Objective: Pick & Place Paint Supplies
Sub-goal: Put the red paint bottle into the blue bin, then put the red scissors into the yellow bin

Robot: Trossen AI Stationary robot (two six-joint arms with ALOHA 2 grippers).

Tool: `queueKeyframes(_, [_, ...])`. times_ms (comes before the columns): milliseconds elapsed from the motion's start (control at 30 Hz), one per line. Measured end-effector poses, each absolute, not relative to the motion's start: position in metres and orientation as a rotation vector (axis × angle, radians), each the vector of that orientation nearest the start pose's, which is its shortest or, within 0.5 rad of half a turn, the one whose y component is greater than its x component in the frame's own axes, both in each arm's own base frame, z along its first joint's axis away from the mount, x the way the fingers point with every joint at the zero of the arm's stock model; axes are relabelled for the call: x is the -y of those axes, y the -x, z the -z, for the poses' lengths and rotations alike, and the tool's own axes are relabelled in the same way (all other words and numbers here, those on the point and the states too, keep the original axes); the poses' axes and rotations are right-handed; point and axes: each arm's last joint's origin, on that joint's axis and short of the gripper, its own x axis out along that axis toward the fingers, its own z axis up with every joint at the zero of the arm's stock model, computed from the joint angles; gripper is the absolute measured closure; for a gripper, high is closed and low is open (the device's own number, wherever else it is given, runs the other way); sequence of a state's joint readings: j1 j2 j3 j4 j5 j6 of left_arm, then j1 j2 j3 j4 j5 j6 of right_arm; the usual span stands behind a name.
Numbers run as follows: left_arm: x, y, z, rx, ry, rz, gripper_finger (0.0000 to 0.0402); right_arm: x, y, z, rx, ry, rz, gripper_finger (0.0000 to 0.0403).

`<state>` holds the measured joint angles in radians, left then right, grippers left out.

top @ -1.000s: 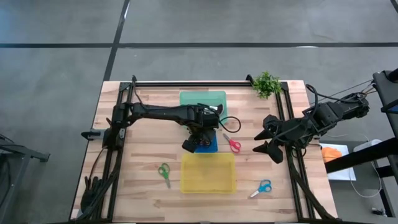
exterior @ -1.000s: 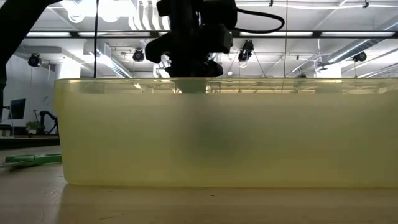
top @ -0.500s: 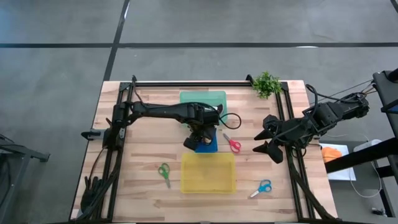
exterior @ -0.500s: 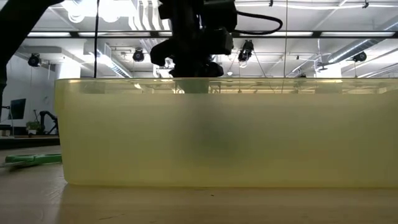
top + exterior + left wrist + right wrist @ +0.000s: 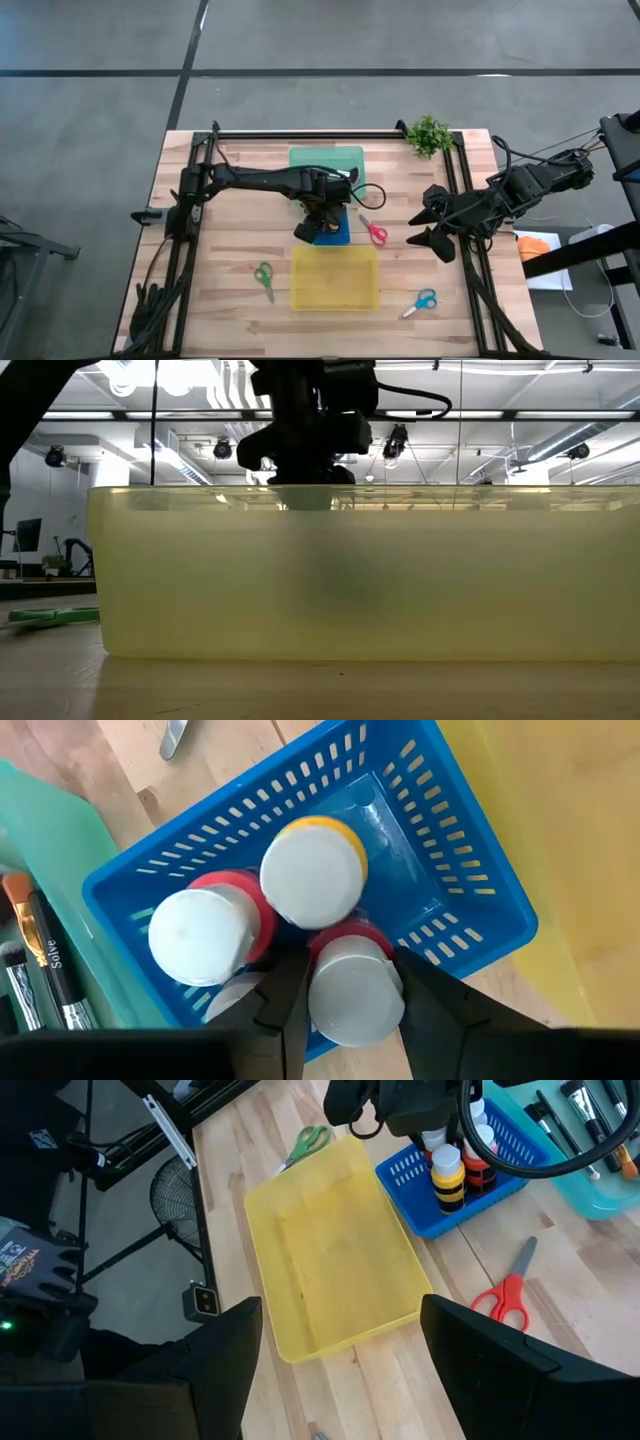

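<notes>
My left gripper hangs over the blue basket in the table's middle, pointing down and shut on a red paint bottle with a white cap. Beside it in the basket stand a yellow-bodied bottle and a red one. Black-handled brushes lie in the green tray. On the wood lie red scissors, green scissors and blue scissors. My right gripper waits open near the table's right edge. My left gripper pinches the red bottle at its white cap between the two fingers, coming from above and pointing down. The bottle stands upright inside the blue basket among the other bottles. Its cap hides whether its base rests on the basket's floor.
The yellow tray sits just on the near side of the blue basket and fills the low view. A small leafy plant stands at the far right corner. Black rails run along the left and right sides.
</notes>
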<state>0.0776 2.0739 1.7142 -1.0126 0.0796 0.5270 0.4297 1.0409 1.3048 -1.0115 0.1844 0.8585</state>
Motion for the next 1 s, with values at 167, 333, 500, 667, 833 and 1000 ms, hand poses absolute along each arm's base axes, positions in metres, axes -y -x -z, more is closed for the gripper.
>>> queueKeyframes(167, [-0.03,-0.416,-0.21,-1.324,-0.325,0.352,0.0206,-0.069,-0.164,-0.388,-0.757,-0.594,0.087,0.0133])
queueKeyframes(333, [-0.031,-0.413,-0.218,-1.316,-0.298,0.321,0.0129,-0.069,-0.164,-0.388,-0.757,-0.597,0.088,0.0133])
queueKeyframes(500, [-0.03,-0.406,-0.241,-1.26,-0.298,0.299,0.0111,-0.069,-0.164,-0.388,-0.756,-0.6,0.089,0.0133])
queueKeyframes(667, [-0.029,-0.396,-0.265,-1.203,-0.302,0.28,0.0109,-0.069,-0.164,-0.388,-0.756,-0.604,0.091,0.0133])
queueKeyframes(833, [-0.028,-0.379,-0.305,-1.088,-0.289,0.231,0.0108,-0.068,-0.167,-0.385,-0.757,-0.592,0.126,0.0133])
queueKeyframes(1000, [-0.031,-0.351,-0.351,-0.959,-0.262,0.065,0.0108,-0.057,-0.178,-0.372,-0.786,-0.599,0.213,0.0133])
